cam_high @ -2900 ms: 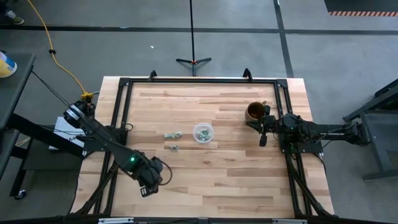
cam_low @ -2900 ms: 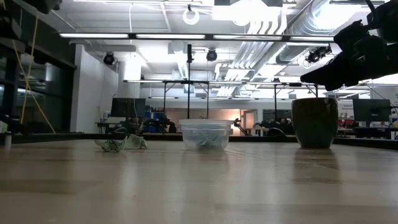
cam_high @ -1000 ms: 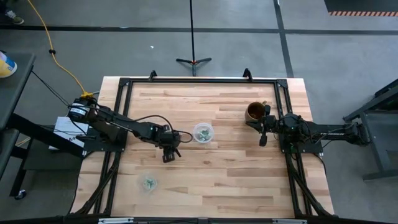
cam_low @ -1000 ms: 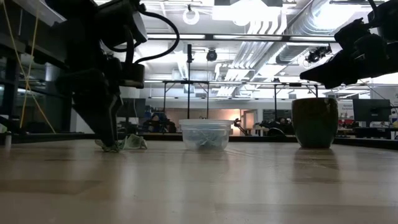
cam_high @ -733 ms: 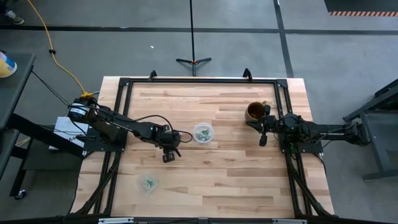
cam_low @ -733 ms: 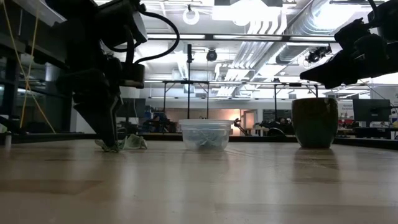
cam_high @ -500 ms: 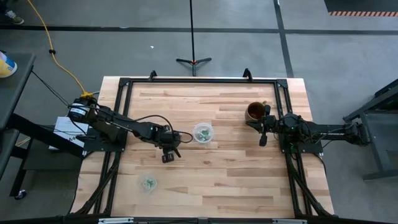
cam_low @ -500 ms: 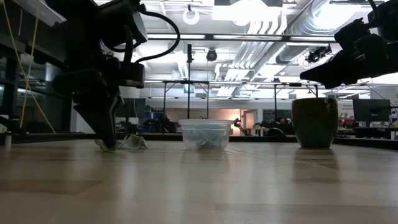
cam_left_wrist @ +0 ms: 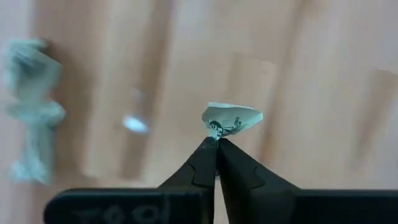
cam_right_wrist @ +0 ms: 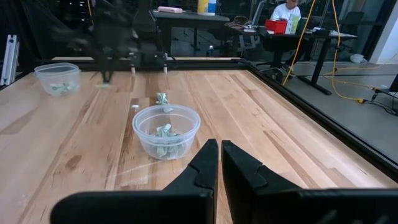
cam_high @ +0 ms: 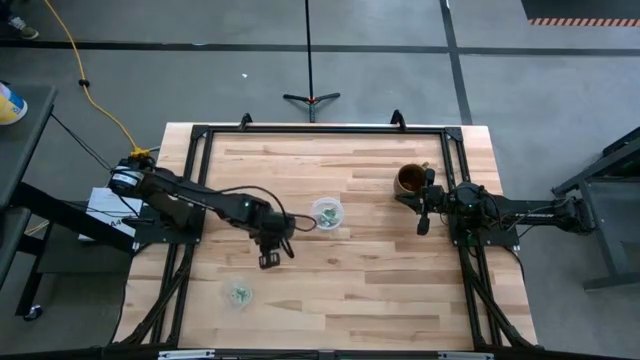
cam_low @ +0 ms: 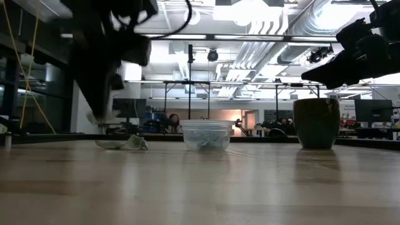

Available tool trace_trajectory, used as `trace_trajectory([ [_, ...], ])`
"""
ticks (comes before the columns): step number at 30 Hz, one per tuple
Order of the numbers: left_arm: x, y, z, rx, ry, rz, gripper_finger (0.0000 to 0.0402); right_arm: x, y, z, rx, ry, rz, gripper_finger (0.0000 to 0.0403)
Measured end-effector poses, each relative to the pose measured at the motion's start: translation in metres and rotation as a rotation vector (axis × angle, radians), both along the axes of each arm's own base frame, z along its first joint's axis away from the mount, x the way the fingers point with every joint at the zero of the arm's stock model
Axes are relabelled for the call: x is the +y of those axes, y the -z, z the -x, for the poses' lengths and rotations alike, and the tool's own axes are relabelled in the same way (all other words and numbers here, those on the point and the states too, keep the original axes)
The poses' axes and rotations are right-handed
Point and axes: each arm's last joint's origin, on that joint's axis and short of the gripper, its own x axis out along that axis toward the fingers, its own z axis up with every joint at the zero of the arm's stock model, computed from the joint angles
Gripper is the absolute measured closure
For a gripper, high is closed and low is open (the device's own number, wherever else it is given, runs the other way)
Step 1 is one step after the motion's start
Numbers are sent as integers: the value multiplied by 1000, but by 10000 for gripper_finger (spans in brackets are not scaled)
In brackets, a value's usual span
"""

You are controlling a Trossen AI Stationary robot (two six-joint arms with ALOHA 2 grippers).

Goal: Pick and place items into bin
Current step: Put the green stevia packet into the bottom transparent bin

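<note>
My left gripper [cam_high: 268, 259] hangs over the table's middle left, shut on one tiny pale green-grey piece [cam_left_wrist: 233, 117]. It is blurred in the low view [cam_low: 97, 115]. More pieces lie on the wood [cam_low: 123, 144], [cam_right_wrist: 162, 98], blurred in the left wrist view [cam_left_wrist: 30, 112]. A clear cup [cam_high: 326, 212] at mid-table holds several pieces [cam_right_wrist: 163, 138]. A second clear cup [cam_high: 239, 294] near the near left edge also holds pieces. My right gripper [cam_high: 423, 227] waits shut beside the brown mug [cam_high: 409, 179]. My left gripper pinches the piece by its near edge [cam_left_wrist: 217, 128] between the two fingertips [cam_left_wrist: 205, 155], only at their free ends. It comes from above, pointing down. The piece sticks out past the tips and is lifted clear of the table.
The brown mug [cam_low: 316, 122] stands at the table's right, close to my right gripper [cam_right_wrist: 219, 155]. A black frame rail [cam_high: 196, 190] runs round the table. Bare wood lies between the two cups and along the near edge.
My left gripper has risen from the table beside the loose pieces and drifted a little toward the near edge, carrying one piece up with it. The other pieces stay on the wood.
</note>
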Motion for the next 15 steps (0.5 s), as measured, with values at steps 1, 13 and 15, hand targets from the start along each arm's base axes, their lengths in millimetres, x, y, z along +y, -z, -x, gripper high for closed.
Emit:
trace_trajectory([
  [1,-6,-6,0,16,8,16,352,0,0,0,0,0,0,391],
  [13,-92,-42,35,180,-71,54,355,0,0,0,0,0,0,391],
  [15,-103,-41,44,201,-97,41,354,0,0,0,0,0,0,391],
])
